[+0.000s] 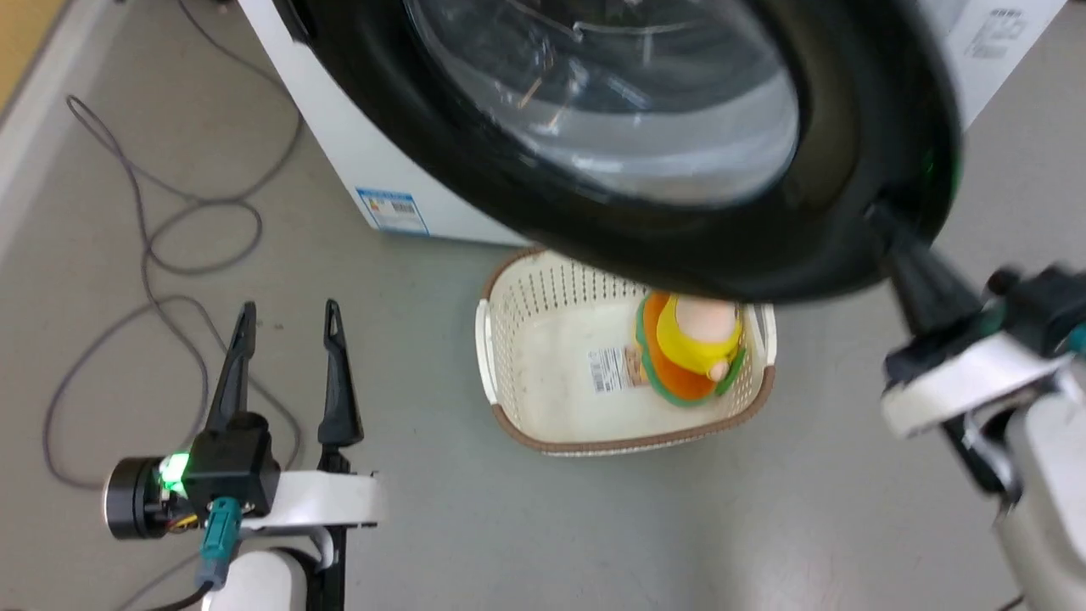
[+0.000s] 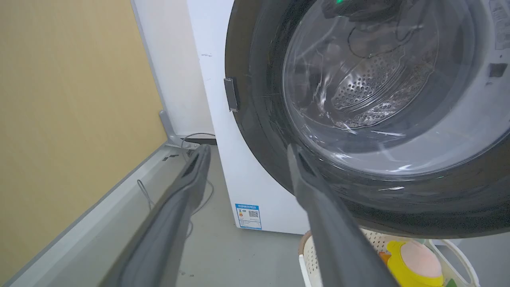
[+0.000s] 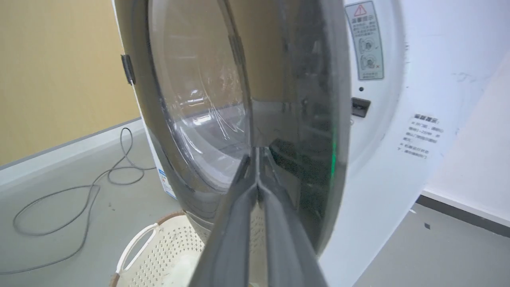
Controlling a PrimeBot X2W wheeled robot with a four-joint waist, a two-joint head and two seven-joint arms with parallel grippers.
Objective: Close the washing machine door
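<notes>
Two grippers: only the right gripper [image 1: 887,222] is on the job, so it's the nearer arm by a lot.
Right jaws: pressed together with nothing between them, tips touching the glossy black rim of the washing machine door [image 1: 611,102].
Door vs right jaws: straight ahead of the tips. In the right wrist view the right gripper [image 3: 257,153] meets the outer face of the door [image 3: 199,99] near its free edge.
Door state: ajar, swung partway out from the washing machine [image 3: 398,139], with a gap visible past the rim just right of the tips.
Latch slot: on the white front, ahead and to the right of the right jaws, behind the door's edge.
Left jaws: wide apart and holding nothing. The left gripper [image 1: 288,310] sits well apart from the door, which is ahead and to the right of its fingers.
Under the door: a laundry basket [image 1: 611,443] with a toy [image 1: 691,348] in it, below the right jaws and off the swing line as far as I can tell.
My guess for the next move: push along the fingers' own line so the free edge goes into the front panel. Tips that close to the rim edge could slide off sideways.
</notes>
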